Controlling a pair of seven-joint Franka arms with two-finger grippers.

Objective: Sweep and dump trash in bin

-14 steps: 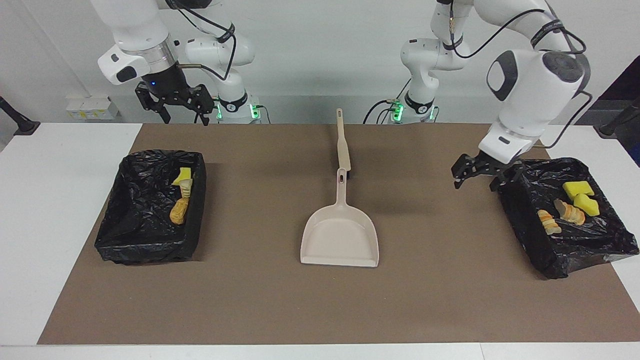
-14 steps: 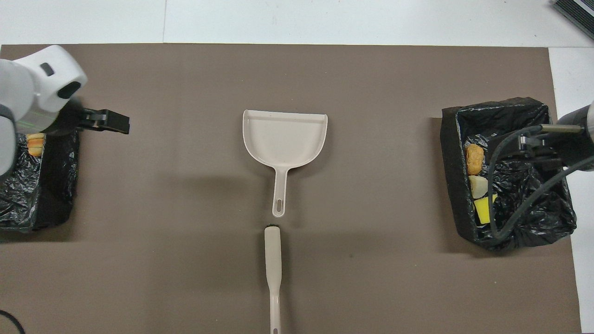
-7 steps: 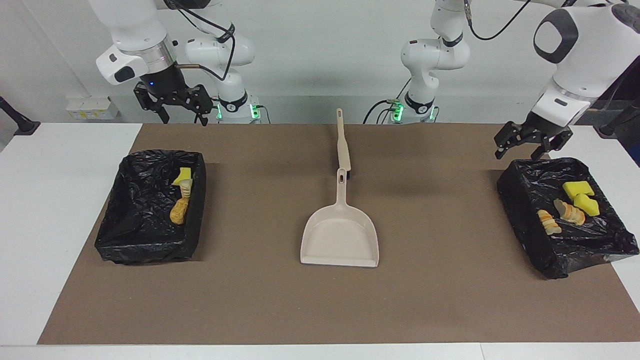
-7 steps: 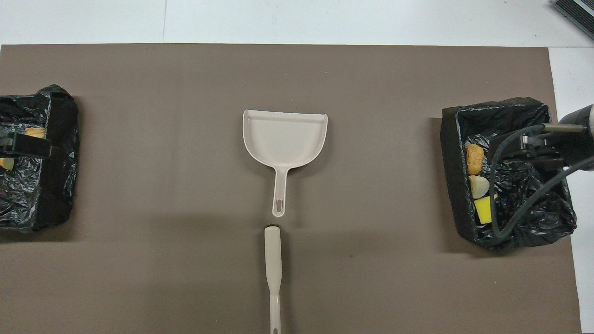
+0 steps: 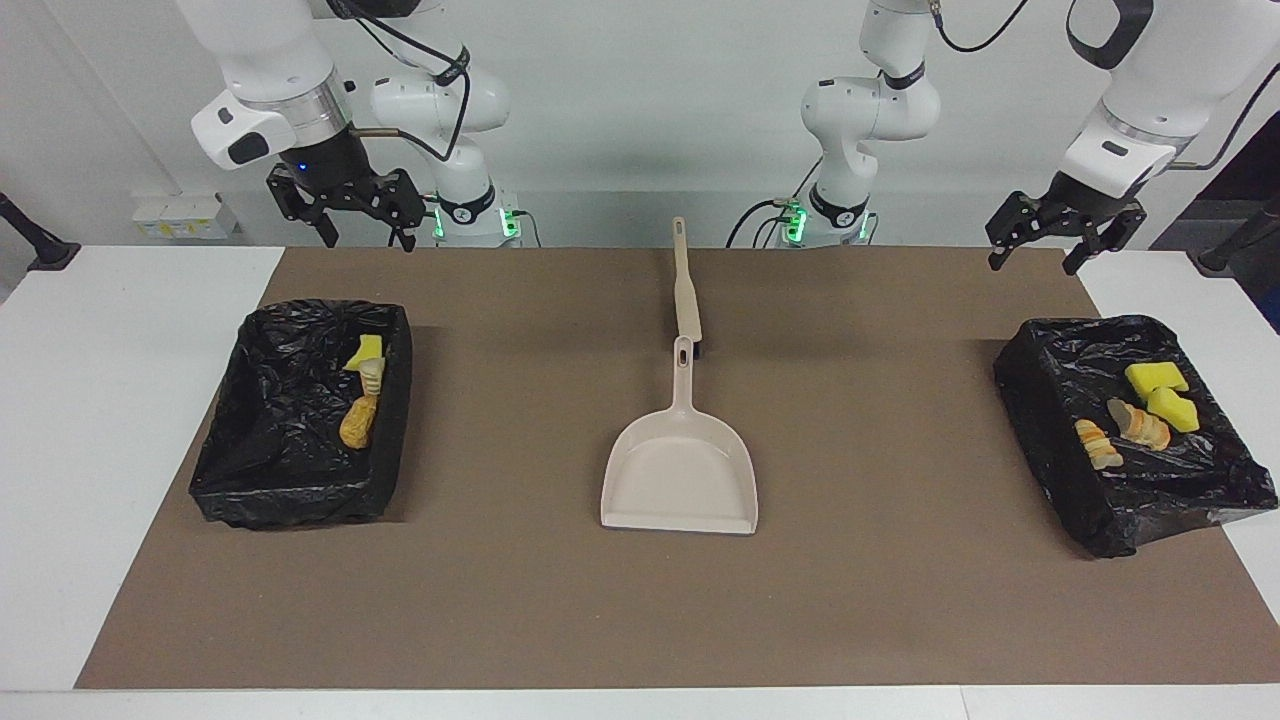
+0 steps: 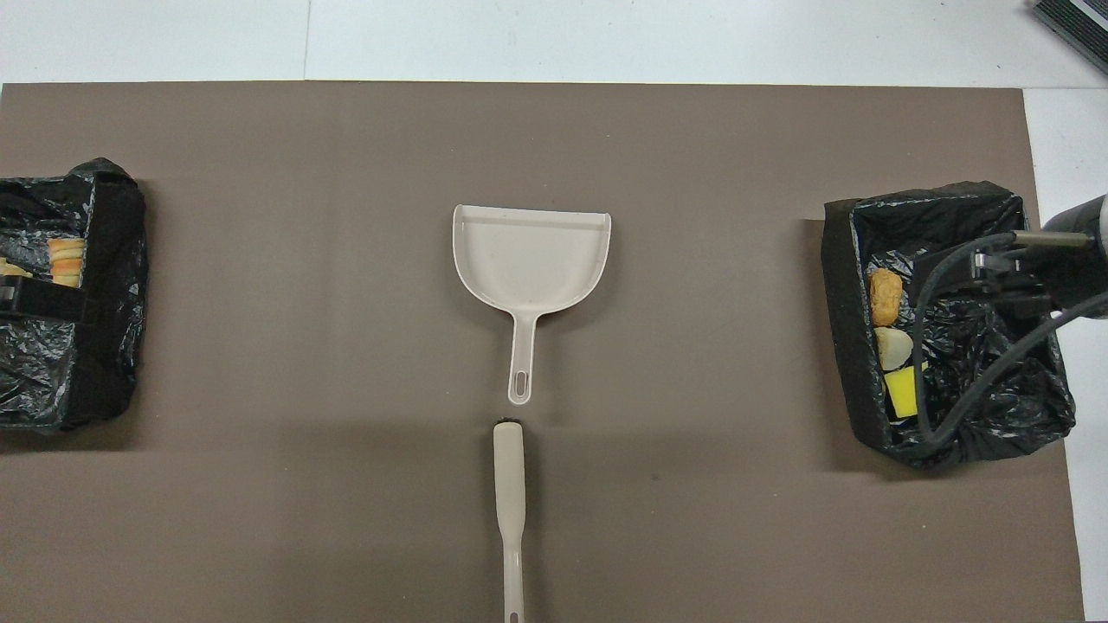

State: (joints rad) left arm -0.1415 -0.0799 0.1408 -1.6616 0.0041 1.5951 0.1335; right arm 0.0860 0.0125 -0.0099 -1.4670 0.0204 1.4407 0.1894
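Two grippers hang open and empty in the air, holding nothing. In the facing view the left gripper (image 5: pixel 1062 232) sits at the upper right of the frame, raised above the edge of the brown mat (image 5: pixel 500 600) and above the black-lined bin (image 5: pixel 1050 440) at the left arm's end of the table; the right gripper (image 5: pixel 345 205) sits at the upper left of the frame, raised above the table's edge by the other black-lined bin (image 5: pixel 290 490). In the overhead view only a dark tip shows at the middle left edge, and the right arm's wrist and cables cover part of the bin at the middle right. All the trash lies inside the bins: two yellow sponge chunks (image 5: pixel 1160 390) and two tan bread-like pieces (image 5: pixel 1120 432) in the bin at the lower right of the facing view, and one yellow chunk (image 5: pixel 366 350) with two tan pieces (image 5: pixel 358 420) in the bin at the middle left. At the centre of the frame the beige dustpan (image 5: pixel 680 470) lies flat on the mat, its handle pointing toward the robots, and the beige brush (image 5: pixel 685 290) lies in line with it, just beside the handle's end.
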